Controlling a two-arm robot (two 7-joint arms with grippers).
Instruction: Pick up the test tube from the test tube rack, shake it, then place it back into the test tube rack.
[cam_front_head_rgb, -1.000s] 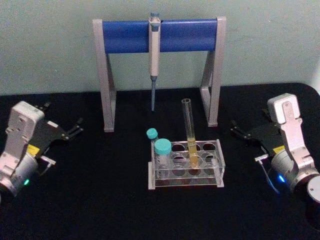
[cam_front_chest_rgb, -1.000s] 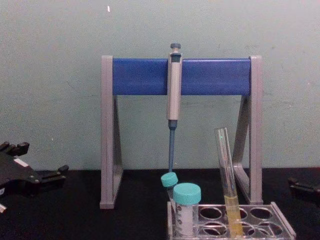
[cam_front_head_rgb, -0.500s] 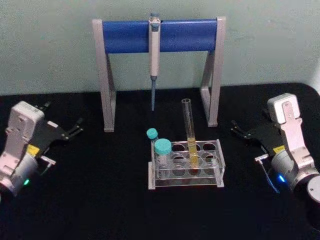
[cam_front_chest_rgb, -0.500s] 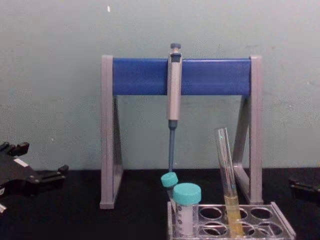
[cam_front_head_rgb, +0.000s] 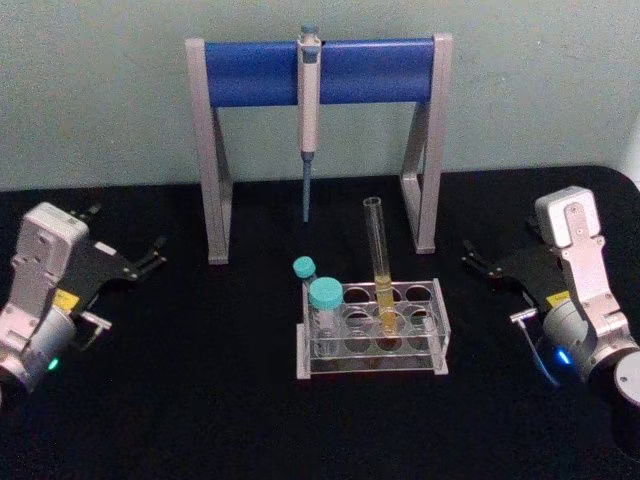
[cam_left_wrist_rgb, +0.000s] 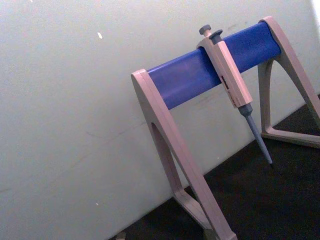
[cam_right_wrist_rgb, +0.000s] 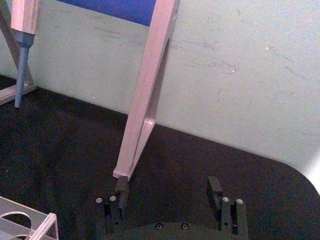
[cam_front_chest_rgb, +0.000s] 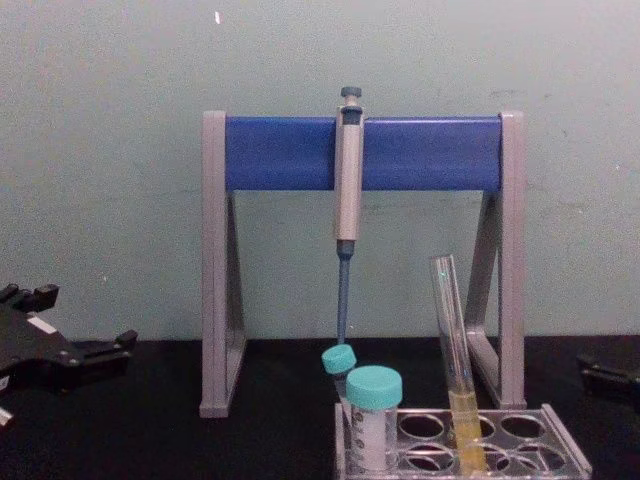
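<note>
A grey-legged stand (cam_front_head_rgb: 215, 150) with a blue crossbar (cam_front_head_rgb: 320, 70) stands at twelve o'clock on the black table (cam_front_head_rgb: 200, 400), against the pale green wall (cam_front_head_rgb: 100, 90). A grey-blue pipette (cam_front_head_rgb: 308, 110) hangs from the middle of the crossbar, tip down and clear of the tabletop. At about six o'clock from that tip stand two teal-capped tubes (cam_front_head_rgb: 323, 305), the nearer one upright and the farther one seemingly tilted.

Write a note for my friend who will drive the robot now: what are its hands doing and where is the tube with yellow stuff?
Left gripper: parked at the table's left side, holding nothing.
Right gripper: open and empty, parked at the right side.
Test tube: standing, slightly tilted, in the test tube rack, mid-table.
Done: nothing.
Left: grasp the tube, lift it, shake it, put it back into the rack.
</note>
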